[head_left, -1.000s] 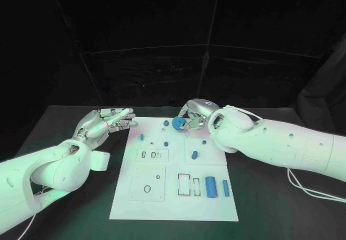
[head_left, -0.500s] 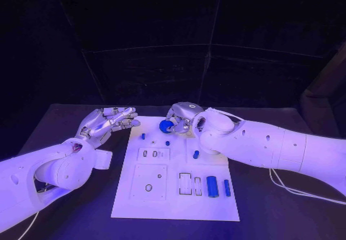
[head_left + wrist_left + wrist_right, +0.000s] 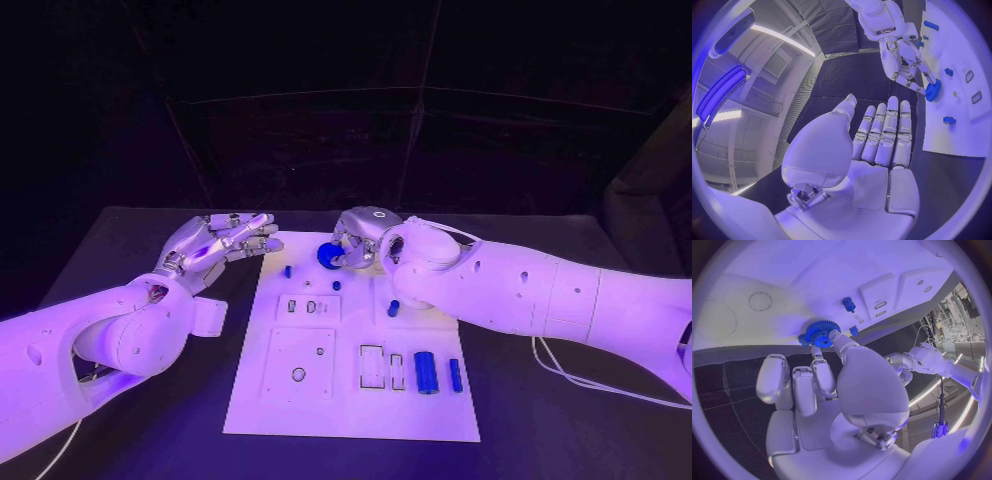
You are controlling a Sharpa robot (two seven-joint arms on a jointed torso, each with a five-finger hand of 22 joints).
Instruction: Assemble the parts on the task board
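The white task board lies in the middle of the table. My right hand hangs over the board's far edge and pinches a blue toothed gear, also seen as the gear and gear in the wrist views. My left hand hovers off the board's far left corner, fingers straight and together, holding nothing; the same hand shows flat in its wrist view. Small blue pegs stand on the board, and a blue cylinder with a thin blue bar lies near the front right.
Black table surrounds the board. Recessed slots and a round hole mark the board's near half. A white cable trails on the table at the right.
My right hand has moved the gear leftwards along the board's far edge. The left hand has barely moved.
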